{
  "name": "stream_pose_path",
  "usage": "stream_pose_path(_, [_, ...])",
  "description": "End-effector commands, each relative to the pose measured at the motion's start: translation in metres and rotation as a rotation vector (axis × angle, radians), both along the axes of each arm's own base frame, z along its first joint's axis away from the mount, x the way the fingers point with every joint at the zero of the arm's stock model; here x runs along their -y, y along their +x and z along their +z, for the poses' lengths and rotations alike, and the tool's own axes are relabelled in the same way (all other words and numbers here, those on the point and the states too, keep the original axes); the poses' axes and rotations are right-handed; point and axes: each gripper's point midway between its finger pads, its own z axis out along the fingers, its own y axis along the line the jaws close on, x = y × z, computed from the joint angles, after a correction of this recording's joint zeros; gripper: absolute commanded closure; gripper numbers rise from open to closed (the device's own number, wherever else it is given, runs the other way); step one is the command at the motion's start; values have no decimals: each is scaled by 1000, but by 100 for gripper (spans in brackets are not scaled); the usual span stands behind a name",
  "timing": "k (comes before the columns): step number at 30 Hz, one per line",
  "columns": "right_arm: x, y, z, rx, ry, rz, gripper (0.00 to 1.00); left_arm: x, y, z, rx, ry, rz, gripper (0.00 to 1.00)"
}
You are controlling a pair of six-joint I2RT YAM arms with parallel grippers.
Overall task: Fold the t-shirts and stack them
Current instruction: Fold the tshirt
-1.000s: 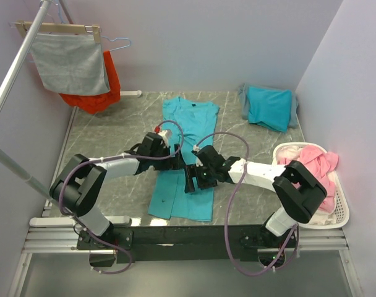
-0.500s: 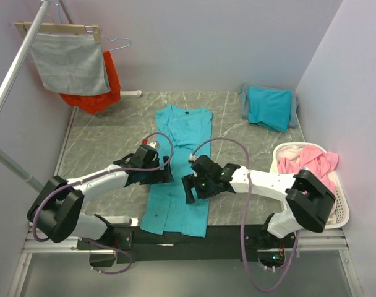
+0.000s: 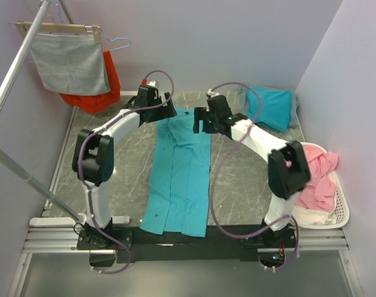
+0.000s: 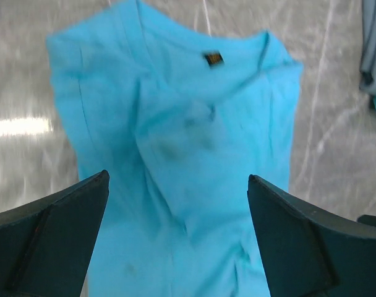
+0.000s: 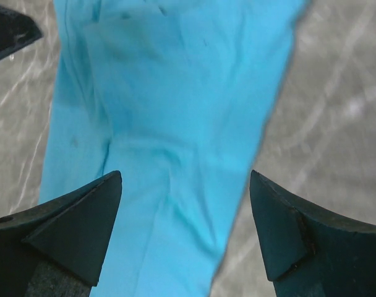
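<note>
high rear overview, wrist views close above the same t-shirt [image 3: 175, 176]

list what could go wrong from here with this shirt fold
The left claw and right claw hang open over the bunched collar end of the t-shirt; a pinch there may catch uneven layers and skew the fold.
Its hem seems to reach the near edge of the table, so dragging it nearer could spill it over.

Left claw [image 4: 177, 179] spread, right claw [image 5: 185, 176] spread
</note>
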Motion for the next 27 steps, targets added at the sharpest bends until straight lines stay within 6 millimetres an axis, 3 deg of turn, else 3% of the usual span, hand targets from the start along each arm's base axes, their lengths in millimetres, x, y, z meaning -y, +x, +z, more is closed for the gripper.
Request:
stream_pose_path(1, [-16,50,-11,-5,-1,70,10,16,36,-11,20,-86,-116,1])
stream_pose_path(2, [-20,55,-16,-17,12,82,10,20,46,-3,47,-101,-126,1])
stream_pose_path(3, [-22,62,-30,-35,16,85,11,20,52,-20,21,-100,-124,1])
stream_pose_path(5, [-26,77,-27,-30,45,88,11,28,60,-17,31,-132,-158,1])
stream_pose_path(6, [-27,81,-41,-56,46,95,11,30,63,-31,11,-132,-162,1])
stream_pose_path(8, [-35,93,-37,-60,73,106,10,36,69,-32,20,-150,-181,1])
stream_pose_path(9, [-36,94,-58,-107,62,103,10,37,71,-44,0,-152,-184,1])
stream_pose_path(11, [-42,105,-57,-106,82,111,10,41,78,-46,-1,-165,-197,1])
stream_pose_path(12, [-40,102,-79,-170,61,104,10,42,79,-64,-33,-163,-202,1])
stream_pose_path(13, [-44,112,-70,-152,71,99,10,43,81,-69,-44,-158,-202,1])
stream_pose_path(14, [-43,116,-74,-166,64,89,10,44,90,-62,-23,-160,-206,1])
stream_pose_path(15, [-34,113,-99,-239,23,60,10,43,91,-82,-62,-158,-206,1])
stream_pose_path(16, [-37,126,-85,-210,34,49,10,44,93,-86,-70,-161,-208,1])
stream_pose_path(17, [-34,130,-88,-226,32,32,10,45,101,-79,-51,-171,-209,1])
stream_pose_path(18, [-28,124,-112,-304,14,15,10,43,101,-96,-83,-170,-206,1])
stream_pose_path(19, [-26,137,-99,-283,44,-3,10,44,109,-89,-61,-175,-208,1])
stream_pose_path(21, [-17,145,-107,-293,44,-44,10,43,114,-102,-70,-178,-208,1])
stream_pose_path(22, [-9,150,-108,-291,56,-63,10,43,120,-97,-50,-182,-206,1])
stream_pose_path(24, [-6,161,-102,-252,95,-70,10,40,126,-106,-57,-195,-197,1])
stream_pose_path(27, [5,178,-98,-217,134,-85,10,37,137,-100,-23,-202,-189,1])
